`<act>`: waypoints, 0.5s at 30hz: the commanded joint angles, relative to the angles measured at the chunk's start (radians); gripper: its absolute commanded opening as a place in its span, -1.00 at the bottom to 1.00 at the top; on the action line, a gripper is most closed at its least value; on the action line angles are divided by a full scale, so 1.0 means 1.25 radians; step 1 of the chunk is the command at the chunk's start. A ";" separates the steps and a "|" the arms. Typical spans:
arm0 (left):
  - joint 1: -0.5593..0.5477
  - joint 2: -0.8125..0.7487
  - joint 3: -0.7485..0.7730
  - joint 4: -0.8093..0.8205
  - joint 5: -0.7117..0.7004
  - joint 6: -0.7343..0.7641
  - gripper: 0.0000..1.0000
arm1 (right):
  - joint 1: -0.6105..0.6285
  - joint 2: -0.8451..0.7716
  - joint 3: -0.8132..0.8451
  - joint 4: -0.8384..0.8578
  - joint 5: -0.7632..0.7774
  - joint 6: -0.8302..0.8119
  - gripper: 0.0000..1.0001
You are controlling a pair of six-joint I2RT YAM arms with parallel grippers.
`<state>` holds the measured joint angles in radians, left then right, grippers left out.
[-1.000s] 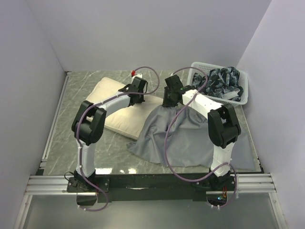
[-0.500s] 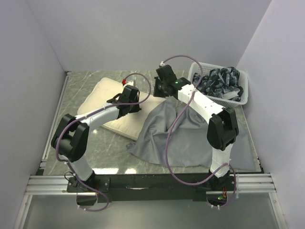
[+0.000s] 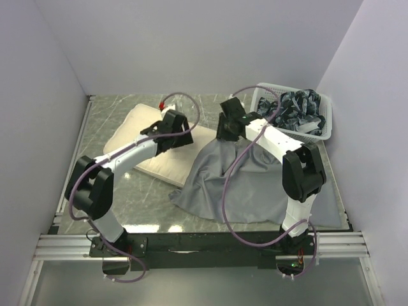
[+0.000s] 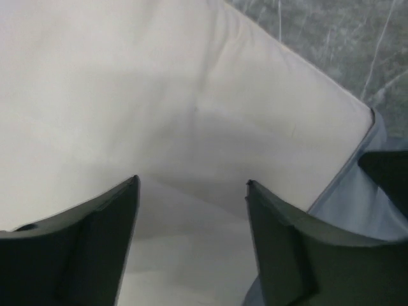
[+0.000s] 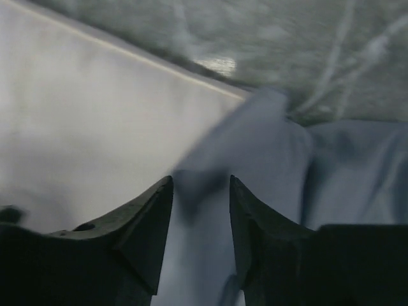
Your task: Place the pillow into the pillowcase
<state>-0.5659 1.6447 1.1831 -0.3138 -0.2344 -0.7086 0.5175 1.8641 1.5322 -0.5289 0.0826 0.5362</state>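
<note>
Two wrist views alone reveal open jaws: right gripper (image 5: 201, 185) hangs empty over the bunched grey pillowcase (image 5: 344, 166); left gripper (image 4: 192, 183) gapes, empty, over the smooth cream pillow (image 4: 159, 83).

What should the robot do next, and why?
Probably lower the left gripper and close it on the pillow: it hangs open just above the pillow's end, and the right gripper hangs open over the pillowcase right beside it.

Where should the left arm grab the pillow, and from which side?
Pinch the pillow at its short end nearest the pillowcase, coming down from above with the left gripper, whose jaws stand open over it. The pillow lies flat and soft, so a fold probably bunches easily there, and that end faces the cloth under the open right gripper.
</note>
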 commanded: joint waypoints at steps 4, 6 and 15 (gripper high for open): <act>-0.006 0.146 0.272 -0.139 -0.155 0.031 0.99 | -0.058 -0.049 -0.076 0.076 -0.012 0.018 0.19; -0.006 0.209 0.344 -0.150 -0.165 0.055 0.99 | -0.069 -0.044 -0.082 0.086 -0.028 0.021 0.22; 0.012 0.460 0.563 -0.212 -0.156 0.076 0.99 | -0.075 0.006 -0.051 0.082 -0.064 0.028 0.16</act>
<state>-0.5640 2.1551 1.8137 -0.5140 -0.4232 -0.6365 0.4290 1.8591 1.4326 -0.4553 0.0204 0.5610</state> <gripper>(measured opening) 0.994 0.581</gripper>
